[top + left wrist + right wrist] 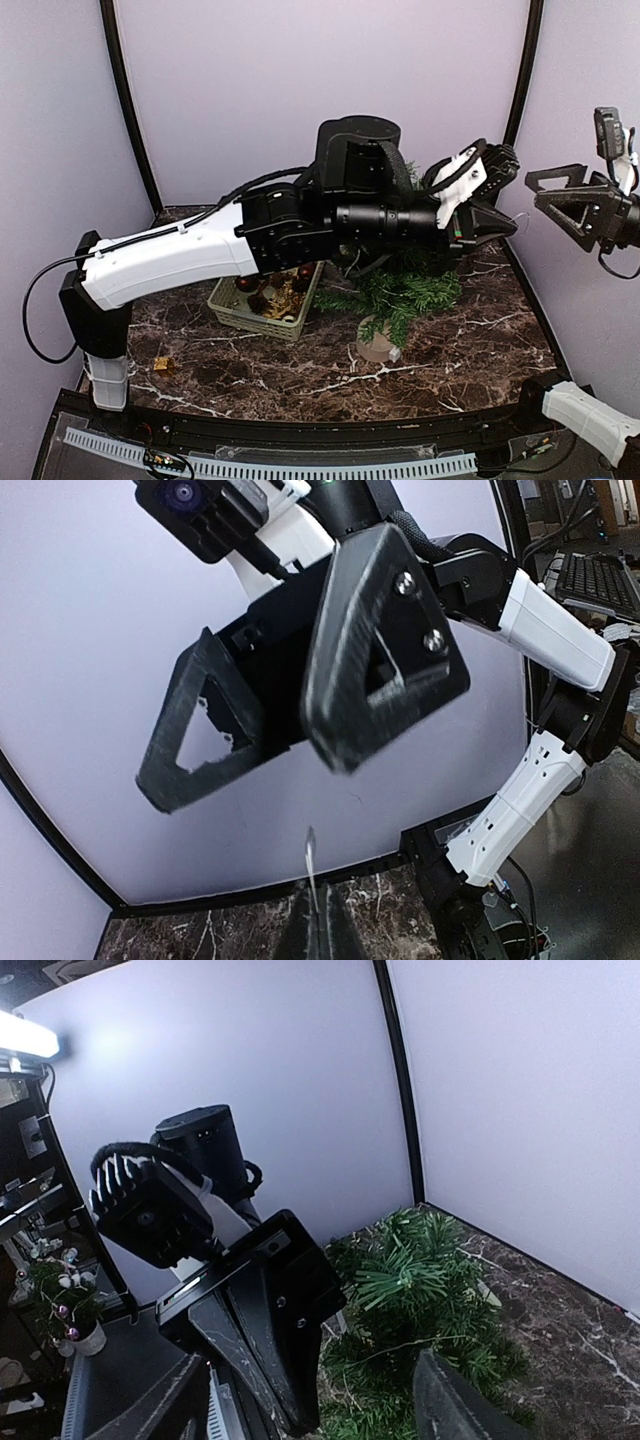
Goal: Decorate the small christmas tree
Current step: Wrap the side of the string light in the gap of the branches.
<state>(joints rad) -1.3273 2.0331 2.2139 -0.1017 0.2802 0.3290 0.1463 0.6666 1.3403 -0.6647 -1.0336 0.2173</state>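
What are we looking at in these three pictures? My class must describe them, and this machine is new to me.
Two robot arms stand at a marbled table. One picture looks down from above; the other two come from cameras on each wrist. On the table are a small christmas tree, a pale green basket of ornaments and a small gold item. The left gripper, reaching over the tree, is shut on a thin pale strand; what it belongs to is unclear. The right gripper faces it, open and empty.
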